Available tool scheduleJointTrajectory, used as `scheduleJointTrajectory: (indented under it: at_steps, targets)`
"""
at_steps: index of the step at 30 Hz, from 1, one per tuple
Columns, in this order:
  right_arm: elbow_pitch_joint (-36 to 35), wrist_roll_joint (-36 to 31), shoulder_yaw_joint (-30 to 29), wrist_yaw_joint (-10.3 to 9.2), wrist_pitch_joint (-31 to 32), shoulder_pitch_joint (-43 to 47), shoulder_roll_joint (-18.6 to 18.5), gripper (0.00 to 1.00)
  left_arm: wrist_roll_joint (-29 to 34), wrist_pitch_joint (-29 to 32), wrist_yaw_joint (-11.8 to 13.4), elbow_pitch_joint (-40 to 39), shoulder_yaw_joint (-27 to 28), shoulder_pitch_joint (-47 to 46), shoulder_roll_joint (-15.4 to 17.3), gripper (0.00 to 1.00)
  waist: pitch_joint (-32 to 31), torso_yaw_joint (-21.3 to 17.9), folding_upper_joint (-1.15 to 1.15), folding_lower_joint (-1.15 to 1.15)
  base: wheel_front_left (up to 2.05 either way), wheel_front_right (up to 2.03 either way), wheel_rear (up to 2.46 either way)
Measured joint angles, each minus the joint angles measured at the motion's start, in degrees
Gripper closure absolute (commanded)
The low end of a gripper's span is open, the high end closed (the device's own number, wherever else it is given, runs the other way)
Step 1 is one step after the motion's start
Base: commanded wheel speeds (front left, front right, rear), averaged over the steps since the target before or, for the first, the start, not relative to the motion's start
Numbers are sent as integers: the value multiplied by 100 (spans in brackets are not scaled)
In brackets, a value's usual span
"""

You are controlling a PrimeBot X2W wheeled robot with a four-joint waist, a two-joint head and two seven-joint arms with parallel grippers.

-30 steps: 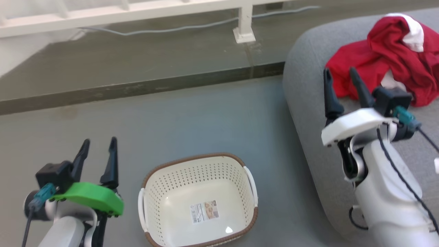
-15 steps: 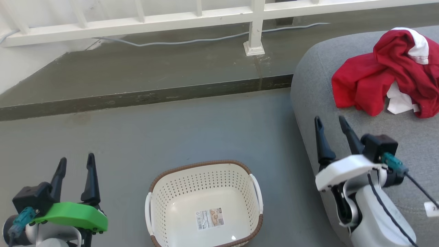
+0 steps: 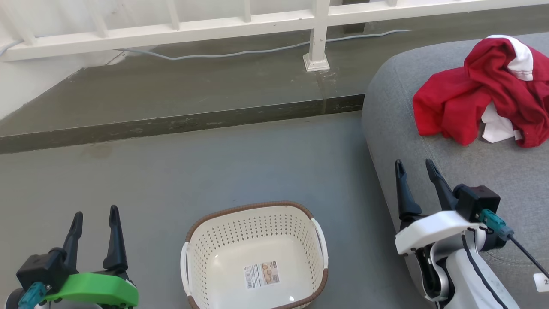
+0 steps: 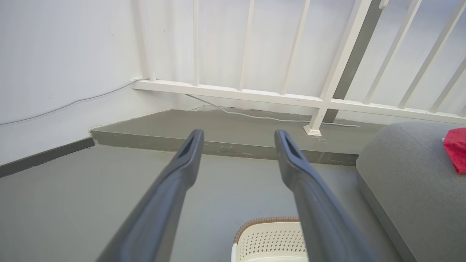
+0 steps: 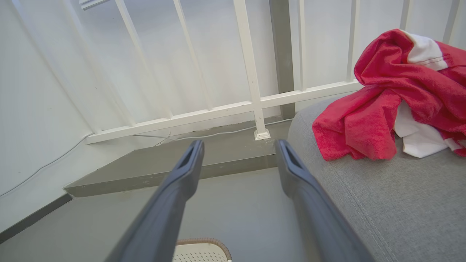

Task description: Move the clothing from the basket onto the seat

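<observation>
A: Start with the head view. How does the left gripper [image 3: 96,210] stand?

B: Fingers spread wide, nothing between them, touching nothing. It hangs over the grey floor [image 3: 257,163]. The basket [image 3: 253,205] sits on the floor just to its right, its bare bottom showing a label sticker [image 3: 261,274].

A: And the right gripper [image 3: 414,162]?

B: Spread just as wide, nothing in its grasp. It hangs above the near edge of the seat [image 3: 399,124]. The clothing [image 3: 463,98] lies in a crumpled red heap with white patches on the seat, ahead of this gripper and to its right, well apart from the fingertips.

A: Left wrist view?

B: Both dark fingers stand wide apart, with floor and a raised step between them. A corner of the basket's rim shows under the right-hand finger. The seat lies off to the right, with a scrap of red at its far side. A white railing [image 4: 327,102] runs across ahead.

A: Right wrist view?

B: Again the fingers are parted and hold nothing. The seat's grey cushion lies beside and below the right-hand finger; I cannot tell whether they touch. The clothing rests on the cushion ahead and to the right, apart from the tip. The basket's rim peeks in low, between the fingers.
</observation>
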Motion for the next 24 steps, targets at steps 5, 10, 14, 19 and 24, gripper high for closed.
scheduleJointTrajectory:
  at_steps: [5,10,14,19,24]
  targets:
    - [-91,0,-3,-21,0,93,8,0,68,0,2,-140,144,109,-97,0,3,-7,0,0,0,0,0]
    - [-176,0,-2,-35,0,197,12,0,141,0,8,-236,218,205,-134,0,1,-10,0,0,0,0,0]
    - [-223,0,-4,-60,0,216,14,0,288,0,8,-280,271,266,-180,0,-3,-11,0,0,0,0,0]
    - [-266,0,-19,-78,0,310,16,0,336,0,8,-293,303,349,-243,0,-10,-10,0,0,0,0,0]
    - [-307,0,-23,-80,0,320,19,0,421,0,8,-311,316,400,-247,0,-13,-4,0,0,0,0,0]
